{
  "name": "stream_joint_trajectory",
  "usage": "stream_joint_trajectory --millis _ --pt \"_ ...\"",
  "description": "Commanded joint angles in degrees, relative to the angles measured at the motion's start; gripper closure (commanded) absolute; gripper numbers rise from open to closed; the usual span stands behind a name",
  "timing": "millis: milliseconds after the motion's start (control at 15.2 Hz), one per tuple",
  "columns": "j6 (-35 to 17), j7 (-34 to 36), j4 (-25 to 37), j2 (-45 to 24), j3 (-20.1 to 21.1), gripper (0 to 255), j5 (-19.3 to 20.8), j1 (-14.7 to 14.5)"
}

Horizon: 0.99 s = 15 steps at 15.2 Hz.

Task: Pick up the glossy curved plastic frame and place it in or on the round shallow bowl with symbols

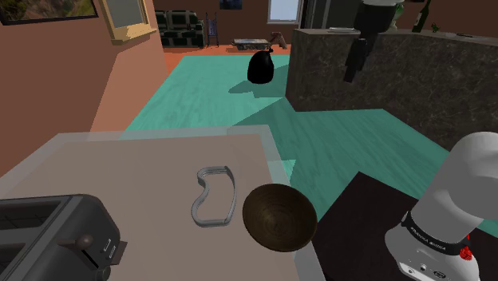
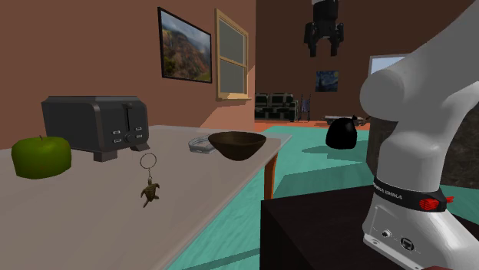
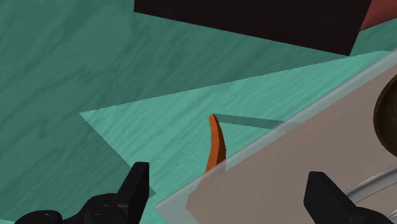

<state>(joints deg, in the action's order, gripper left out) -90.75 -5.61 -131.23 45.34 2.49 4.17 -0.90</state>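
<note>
A glossy grey curved frame (image 1: 214, 195) lies flat on the table (image 1: 152, 172), close beside a round, shallow dark brown bowl (image 1: 279, 217) at the table's corner. In the second exterior view the frame (image 2: 201, 144) sits just left of the bowl (image 2: 238, 144). My gripper (image 1: 352, 73) hangs high in the air, well above and beyond the table, open and holding nothing. It is also near the top edge in the second exterior view (image 2: 322, 50). In the wrist view the fingers (image 3: 133, 188) stand wide apart over the table's corner, with the bowl's rim (image 3: 388, 121) and a strip of the frame (image 3: 375, 188) nearby.
A dark toaster (image 1: 56, 239) stands on the table at the shoulder view's lower left. A green apple (image 2: 41, 156) and a small keychain (image 2: 148, 188) lie on the near part of the table. A dark counter (image 1: 383, 72) and a black bag (image 1: 260, 67) stand on the teal floor.
</note>
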Motion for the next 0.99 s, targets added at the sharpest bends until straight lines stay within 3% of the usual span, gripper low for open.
stream_joint_trajectory --millis 0,924 --pt "0.0 0.0 0.0 0.0 0.0 0 0.0 0.0" --pt "-16.8 21.5 -4.8 -14.0 13.6 0 -9.7 -1.7"
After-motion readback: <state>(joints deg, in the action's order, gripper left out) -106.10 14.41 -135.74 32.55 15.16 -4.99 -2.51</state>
